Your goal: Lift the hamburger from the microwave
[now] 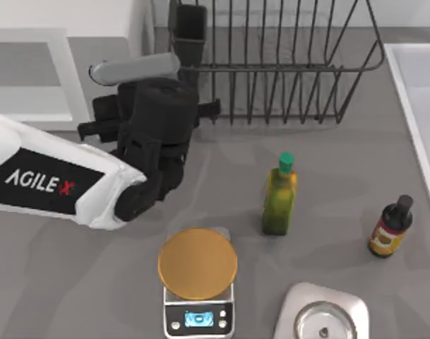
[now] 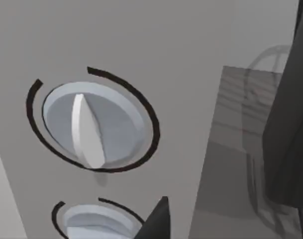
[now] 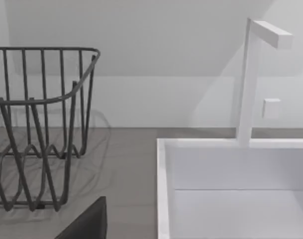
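Knobs (image 2: 94,124) on the microwave (image 1: 31,78) side panel sat right before the left wrist camera, the left gripper (image 1: 140,67) reaching in at the appliance's front at the table's upper left. Whether its fingers were open or closed could not be told, nor where the hamburger lay. A dish rack (image 1: 285,63) stood to the microwave's right.

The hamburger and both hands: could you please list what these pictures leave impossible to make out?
- Hamburger: the microwave is cut off by the top view's left edge, and the left arm covers its front, so the cavity's contents cannot be judged.
- Left hand: the left wrist view looks closely at the knobs; finger state unclear.
- Right hand: the right wrist view faces the dish rack and sink; finger state unclear.
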`<state>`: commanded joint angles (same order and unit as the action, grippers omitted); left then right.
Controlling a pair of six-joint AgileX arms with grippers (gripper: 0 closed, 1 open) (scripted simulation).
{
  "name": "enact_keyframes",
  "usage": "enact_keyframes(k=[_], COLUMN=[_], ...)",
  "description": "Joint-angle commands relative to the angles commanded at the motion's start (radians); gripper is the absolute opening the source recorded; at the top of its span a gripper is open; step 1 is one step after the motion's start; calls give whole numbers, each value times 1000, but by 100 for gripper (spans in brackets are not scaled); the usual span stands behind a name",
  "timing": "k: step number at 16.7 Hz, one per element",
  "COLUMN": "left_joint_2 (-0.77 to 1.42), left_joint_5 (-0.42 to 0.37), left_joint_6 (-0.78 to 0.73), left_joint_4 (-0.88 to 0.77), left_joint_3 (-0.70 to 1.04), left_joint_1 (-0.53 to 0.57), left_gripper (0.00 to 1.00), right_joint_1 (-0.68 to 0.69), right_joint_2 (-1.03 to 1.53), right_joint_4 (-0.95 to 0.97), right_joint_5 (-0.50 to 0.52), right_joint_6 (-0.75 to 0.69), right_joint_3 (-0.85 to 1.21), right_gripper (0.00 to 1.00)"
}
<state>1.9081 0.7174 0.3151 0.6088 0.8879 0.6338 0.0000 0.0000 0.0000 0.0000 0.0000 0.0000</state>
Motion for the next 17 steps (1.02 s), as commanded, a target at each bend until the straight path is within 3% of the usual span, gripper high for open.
enact_keyframes(k=[5,10,17], left_joint_2=[205,226,226], left_joint_5=[-14,-4,-4], left_joint_6=[-10,-4,-4], left_joint_4=[227,248,248], left_joint_3=[-78,-74,-74], left_joint_1=[154,176,176], left_gripper=[0,0,53], right_joint_1=[0,0,0], right_joint_2=[0,0,0], right_joint_4=[0,0,0], right_joint_5=[0,0,0], right_joint_6=[0,0,0], right_joint_3=[0,0,0], right_gripper=[100,100,100])
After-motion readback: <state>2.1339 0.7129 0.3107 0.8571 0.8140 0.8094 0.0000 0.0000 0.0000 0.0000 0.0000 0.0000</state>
